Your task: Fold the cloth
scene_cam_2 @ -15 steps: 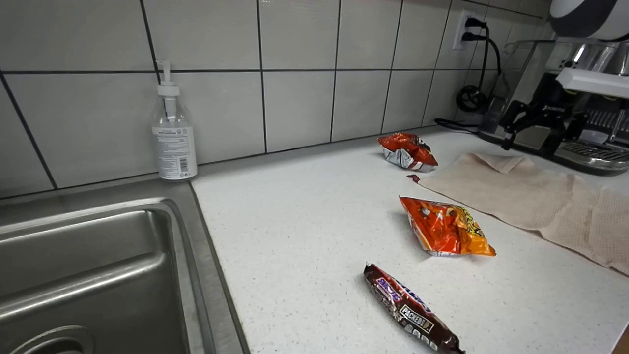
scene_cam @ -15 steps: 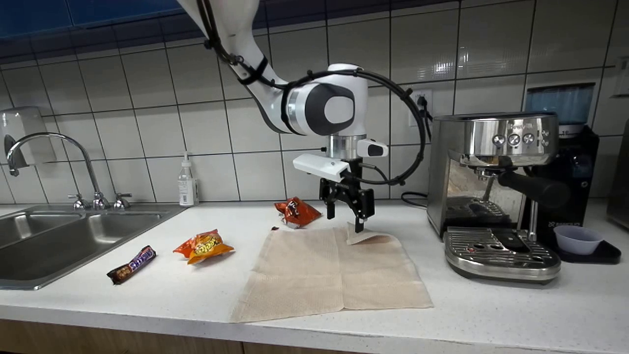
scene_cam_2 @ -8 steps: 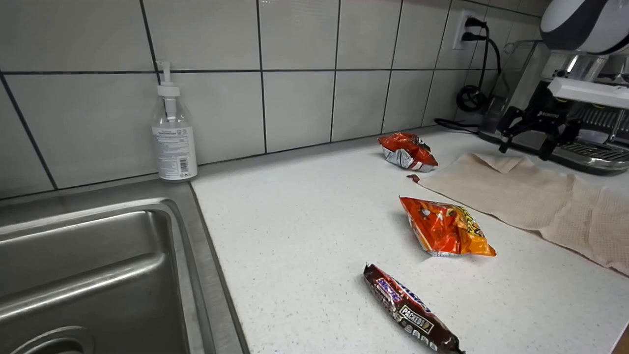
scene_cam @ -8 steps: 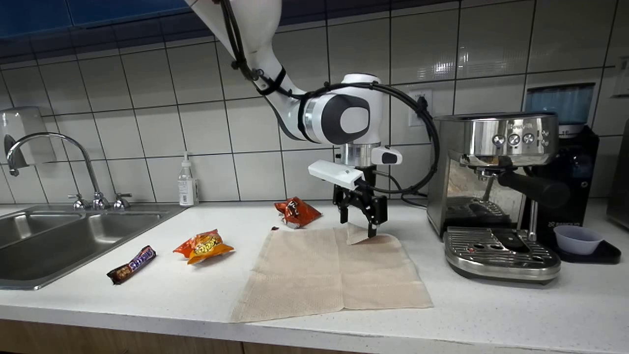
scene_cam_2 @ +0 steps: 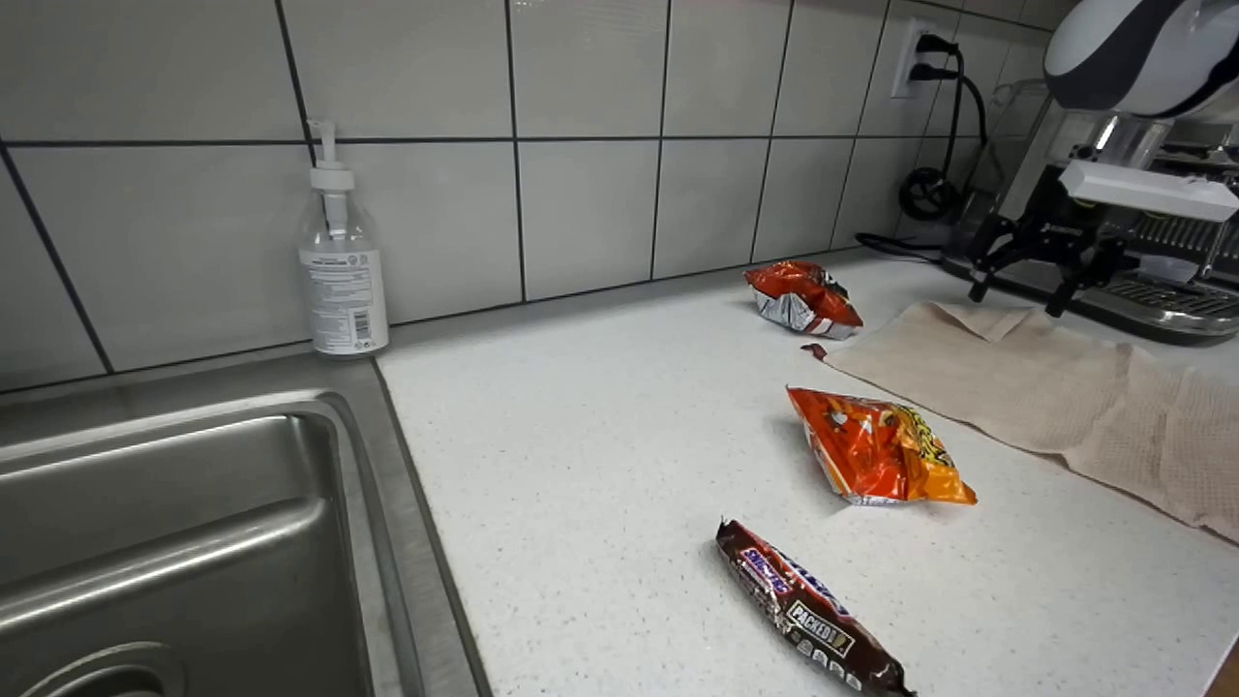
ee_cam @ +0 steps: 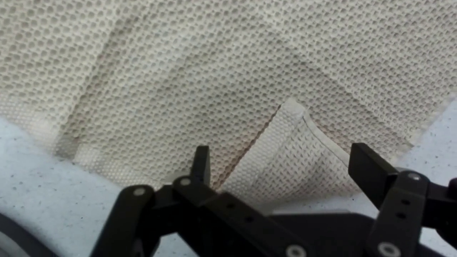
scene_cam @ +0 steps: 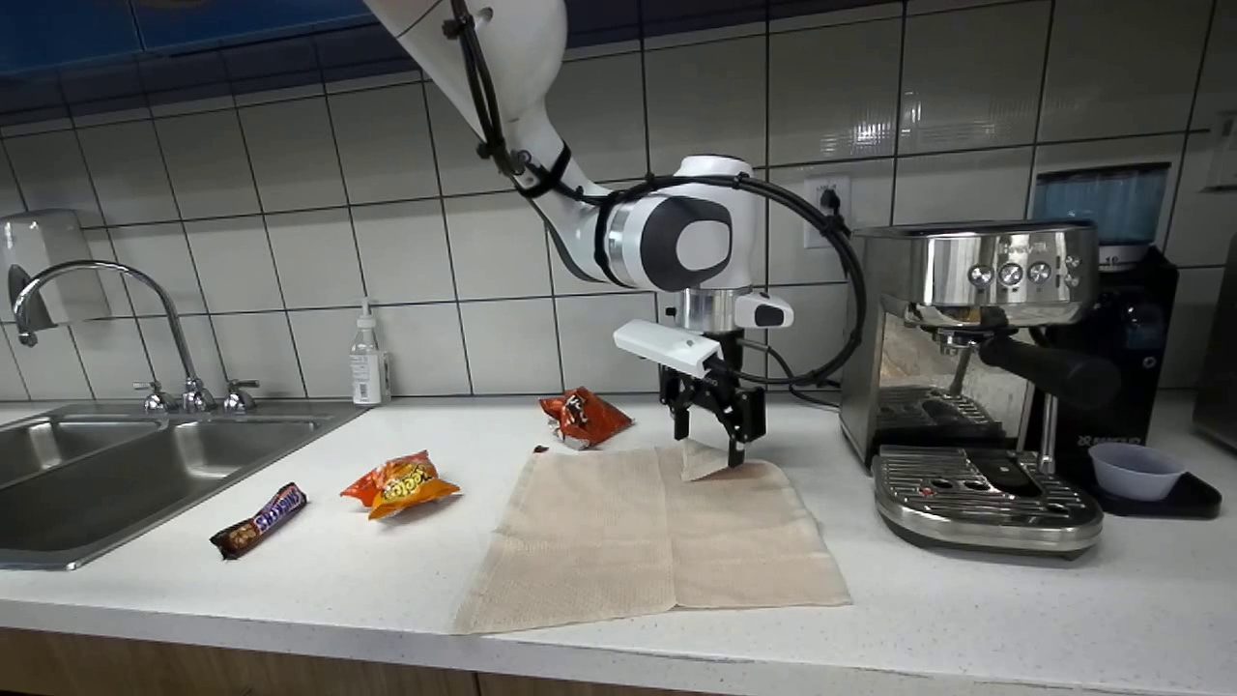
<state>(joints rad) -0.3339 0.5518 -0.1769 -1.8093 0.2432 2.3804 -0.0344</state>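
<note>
The beige cloth [scene_cam: 599, 541] lies spread on the counter with a crease down its middle. One back corner is turned over into a small flap [ee_cam: 296, 157], its tip pointing inward over the cloth. My gripper [scene_cam: 709, 447] points down at that back edge, its jaws wide apart. In the wrist view the flap lies between the two separated fingers [ee_cam: 371, 171], and nothing is gripped. Part of the flap is hidden behind a finger in an exterior view. Whether the fingertips touch the cloth I cannot tell.
A red snack packet [scene_cam: 587, 418] sits just behind the cloth, with an orange packet [scene_cam: 404, 485] and a Snickers bar [scene_cam: 259, 520] to its left. The coffee machine [scene_cam: 976, 387] stands right of the cloth. A sink [scene_cam: 174, 464] and a pump bottle [scene_cam_2: 341, 261] are farther left.
My open gripper has shifted right and a little lower in an exterior view, slowing over the last half second. It now covers more of the flap. The cloth looks the same.
</note>
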